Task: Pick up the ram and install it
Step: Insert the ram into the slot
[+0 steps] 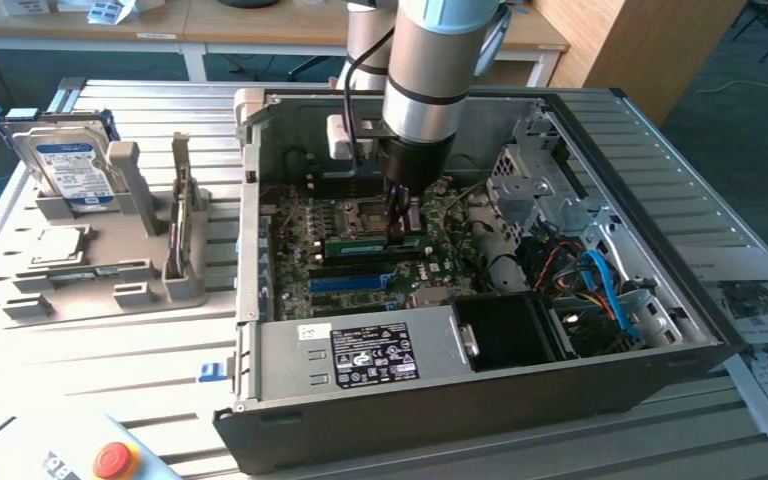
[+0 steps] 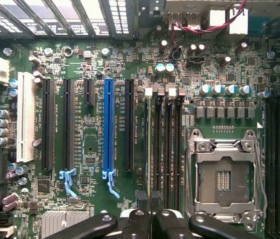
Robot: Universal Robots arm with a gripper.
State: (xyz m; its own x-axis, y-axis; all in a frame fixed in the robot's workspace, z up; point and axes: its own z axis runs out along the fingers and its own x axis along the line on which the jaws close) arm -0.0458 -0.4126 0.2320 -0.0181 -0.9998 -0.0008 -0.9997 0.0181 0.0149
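Note:
The ram (image 1: 361,243), a narrow green stick, stands on edge along the memory slots (image 2: 168,149) of the motherboard, inside the open computer case (image 1: 464,390). My gripper (image 1: 404,230) reaches straight down into the case and is shut on the ram near the exterior view's right end. In the wrist view the ram (image 2: 147,149) shows edge-on as a thin strip running away from my gripper (image 2: 152,219), beside the dark slots and the empty processor socket (image 2: 224,174). I cannot tell whether the stick is seated in a slot or just above it.
A grey fixture (image 1: 91,290) on the exterior view's left holds a hard drive (image 1: 71,165), a square silver chip (image 1: 61,243) and a thin board on edge (image 1: 180,205). Cables (image 1: 604,285) and a drive cage (image 1: 544,185) crowd the case's right. A red stop button (image 1: 115,460) sits in front.

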